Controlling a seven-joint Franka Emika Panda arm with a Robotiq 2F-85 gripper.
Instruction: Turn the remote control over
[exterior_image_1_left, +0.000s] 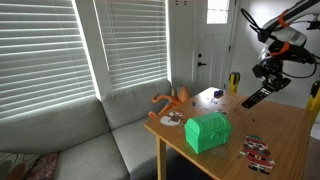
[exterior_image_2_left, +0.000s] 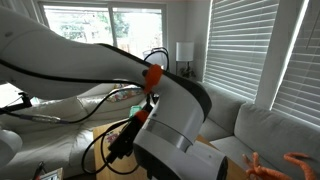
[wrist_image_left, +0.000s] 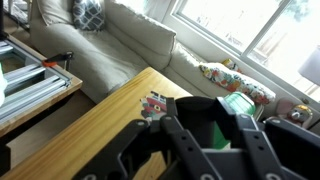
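The black remote control (exterior_image_1_left: 257, 97) is held tilted in the air above the far right part of the wooden table (exterior_image_1_left: 280, 128), one end pointing down toward the tabletop. My gripper (exterior_image_1_left: 268, 76) is shut on its upper part. In the wrist view the remote (wrist_image_left: 192, 105) shows as a dark slab clamped between the fingers of the gripper (wrist_image_left: 197, 126), with the table below. In an exterior view the robot arm (exterior_image_2_left: 170, 110) fills the picture and hides most of the remote.
A green chest-shaped box (exterior_image_1_left: 207, 131) (wrist_image_left: 238, 103) stands near the table's front edge. Red-and-white flat items (exterior_image_1_left: 258, 150) (wrist_image_left: 155, 103) lie beside it. An orange toy (exterior_image_1_left: 172, 98) lies at the table's left end. A grey sofa (exterior_image_1_left: 70, 140) runs alongside.
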